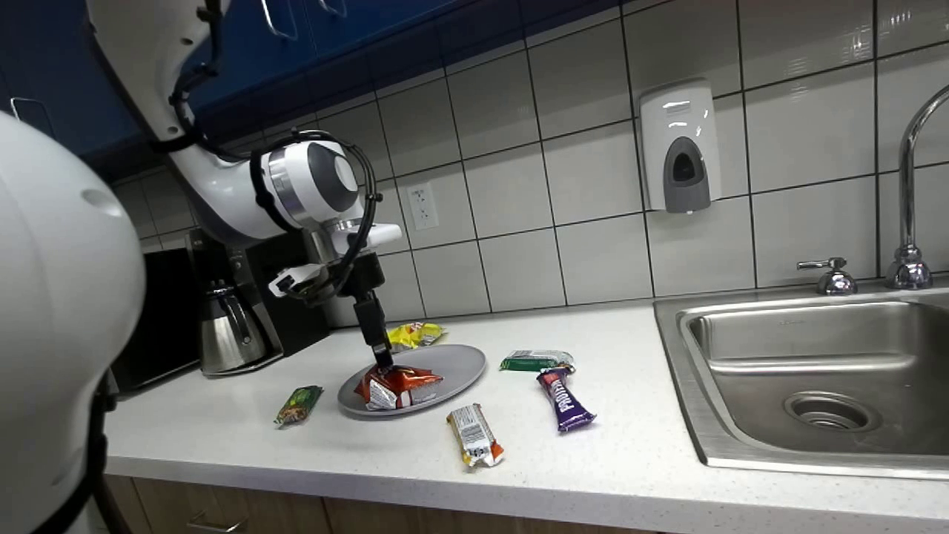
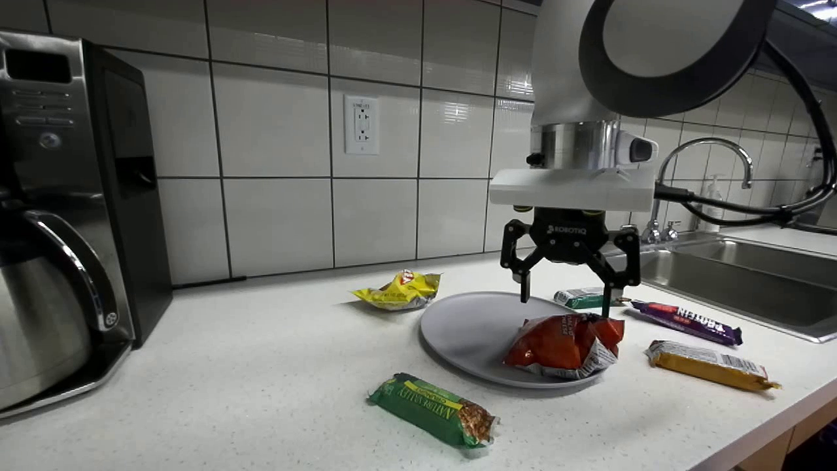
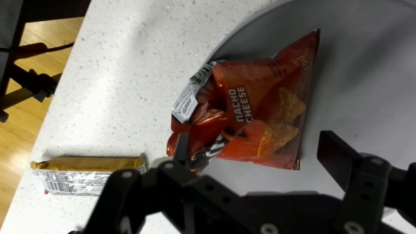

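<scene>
Gray plate (image 2: 471, 337): half toward wall (image 2: 274, 124) bare, room for you. Toward coffee maker (image 2: 98, 183): open lane of counter (image 2: 274, 366) between yellow bag (image 2: 402, 292) and green bar (image 2: 431, 409). Toward sink (image 1: 695, 386): purple bar (image 2: 686, 322), gold bar (image 2: 709, 367), teal-and-white bar (image 2: 580, 298) crowd you. Plate's front half: red bag (image 2: 556, 343) in your way.

The red bag (image 3: 260, 107) looks like glossy, crinkled film; the plate (image 2: 467, 333), smooth and matt; the sink (image 1: 801, 334), brushed metal; the tap (image 1: 907, 185), polished metal; the tiles (image 1: 600, 259), glossy.

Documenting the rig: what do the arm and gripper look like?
Arm: white, rounded segments, dark grey caps, silver collar above the gripper, black straps, looping black cables. The gripper is black, an angular two-finger linkage with white ROBOTIQ lettering.
</scene>
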Available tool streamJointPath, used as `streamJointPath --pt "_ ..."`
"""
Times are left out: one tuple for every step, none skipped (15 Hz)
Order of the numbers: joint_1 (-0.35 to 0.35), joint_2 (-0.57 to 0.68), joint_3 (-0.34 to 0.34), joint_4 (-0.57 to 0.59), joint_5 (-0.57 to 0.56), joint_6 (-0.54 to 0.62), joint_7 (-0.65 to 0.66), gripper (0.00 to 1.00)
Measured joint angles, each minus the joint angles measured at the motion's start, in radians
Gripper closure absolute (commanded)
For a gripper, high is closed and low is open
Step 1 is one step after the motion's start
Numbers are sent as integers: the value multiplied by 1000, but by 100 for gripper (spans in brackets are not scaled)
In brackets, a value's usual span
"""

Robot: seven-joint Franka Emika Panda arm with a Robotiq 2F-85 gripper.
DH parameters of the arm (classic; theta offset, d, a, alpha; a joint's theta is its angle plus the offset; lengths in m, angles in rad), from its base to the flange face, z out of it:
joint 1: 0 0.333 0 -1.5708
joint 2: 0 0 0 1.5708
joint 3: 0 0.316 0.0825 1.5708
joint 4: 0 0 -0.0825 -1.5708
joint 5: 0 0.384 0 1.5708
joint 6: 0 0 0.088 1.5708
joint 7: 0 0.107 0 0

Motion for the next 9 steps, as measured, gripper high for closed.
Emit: streamJointPath --pt "-2 0 0 -3 -4 2 7 0" --pt "-3 0 0 -5 -5 3 12 0" --pt "-4 0 0 -7 -5 4 17 0" --pt "-4 0 0 -8 -5 4 20 0" --pt "-4 0 0 -10 -5 4 22 0" --pt "-4 0 0 -12 -5 4 24 0" --pt "-4 0 0 -14 -5 4 24 0" --pt "-4 0 0 -16 -5 4 25 0" --pt "-4 0 0 -18 -5 4 25 25"
